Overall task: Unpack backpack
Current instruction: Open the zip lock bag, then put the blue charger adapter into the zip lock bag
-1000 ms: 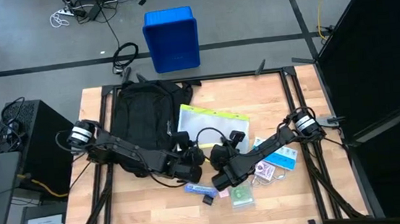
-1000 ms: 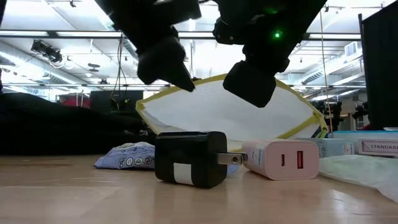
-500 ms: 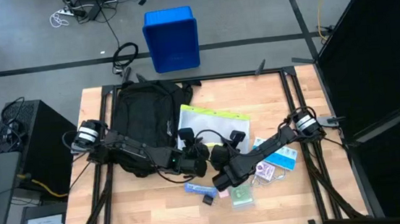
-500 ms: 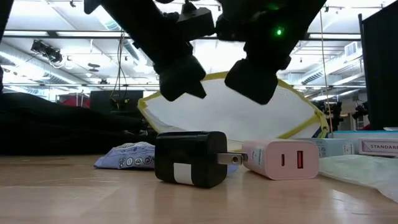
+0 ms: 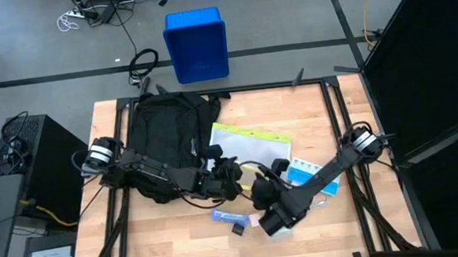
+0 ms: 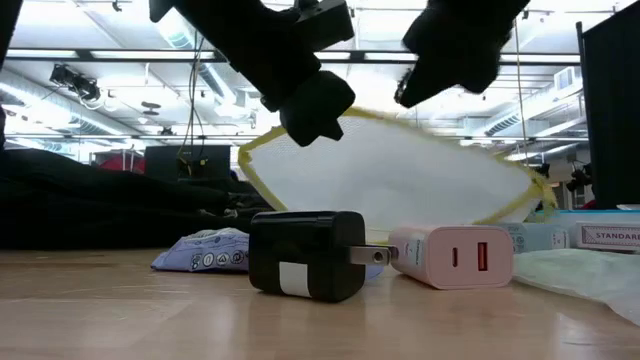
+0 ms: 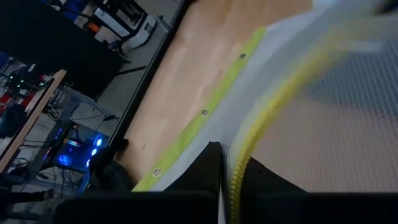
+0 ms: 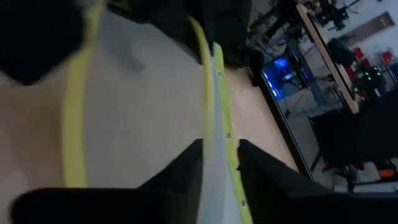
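The black backpack [image 5: 165,132] lies flat at the table's far left. Beside it stands a white mesh pouch [image 5: 251,143] with yellow trim, raised on edge [image 6: 400,175]. My left gripper [image 5: 235,174] is shut on the pouch's upper yellow edge [image 6: 335,115]. My right gripper [image 5: 260,181] hangs open just to its right and higher [image 6: 430,85]. In the right wrist view the pouch's edge [image 8: 216,124] runs between the parted fingers. My left gripper pinches the pouch's yellow zip edge [image 7: 244,158] between its two fingers, coming from the table's left and slanting down. The pouch stands tilted below the hold, its lower part hidden behind the chargers. Whether my right gripper touches the pouch's edge, I cannot tell.
A black charger [image 6: 305,255], a pink-white charger [image 6: 450,255] and a blue packet [image 6: 205,250] lie near the front edge. Boxes [image 6: 590,235], cards [image 5: 308,171] and a clear bag [image 6: 580,272] lie to the right. A blue bin [image 5: 197,44] stands on the floor beyond.
My left gripper has moved toward the table's right, reached the pouch's upper edge and shut on it. My right gripper has opened, risen and drawn back toward the near right. The pouch has swung a little toward the right.
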